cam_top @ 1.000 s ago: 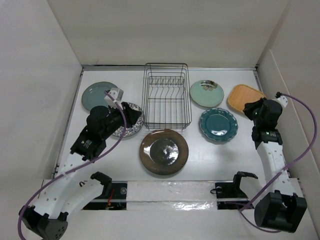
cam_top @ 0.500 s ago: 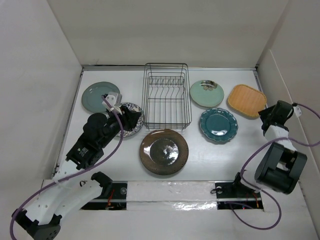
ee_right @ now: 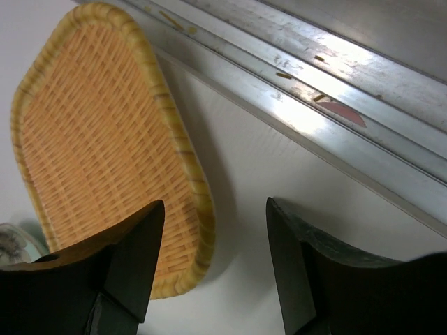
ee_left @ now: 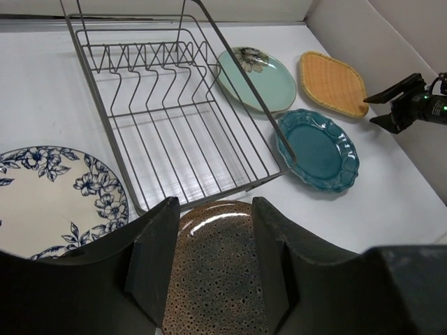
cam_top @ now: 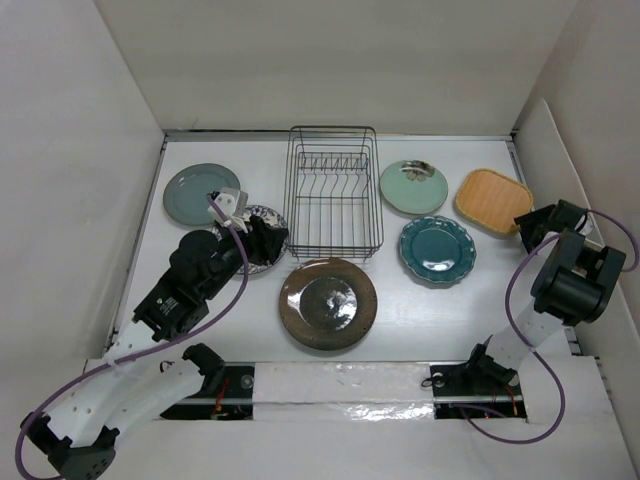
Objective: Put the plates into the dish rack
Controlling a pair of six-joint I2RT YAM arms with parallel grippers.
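While all six plates lie flat on the bench (cam_top: 450, 325) outside the dish rack (cam_top: 333, 195), we read it left to right like this.

- The grey-green plate (cam_top: 198, 192) is back left.
- The white and blue floral plate (ee_left: 56, 202) is just left of the rack, partly hidden by the left arm.
- The left end effector (cam_top: 265, 238) is over that plate's right side, fingers apart, nothing held.
- The rack is centre back, with the brown plate (cam_top: 328, 303) just in front of it.
- The pale mint plate (cam_top: 413, 187) is right of the rack.
- The teal scalloped plate (cam_top: 437, 249) is in front of the mint one, near it but apart.
- The orange-tan plate (cam_top: 492, 200) is back right.
- The right end effector (cam_top: 533, 228) is just beside that plate's near right edge, fingers apart and empty. In the wrist view, the rim lines up with the gap. We cannot tell if there is contact.
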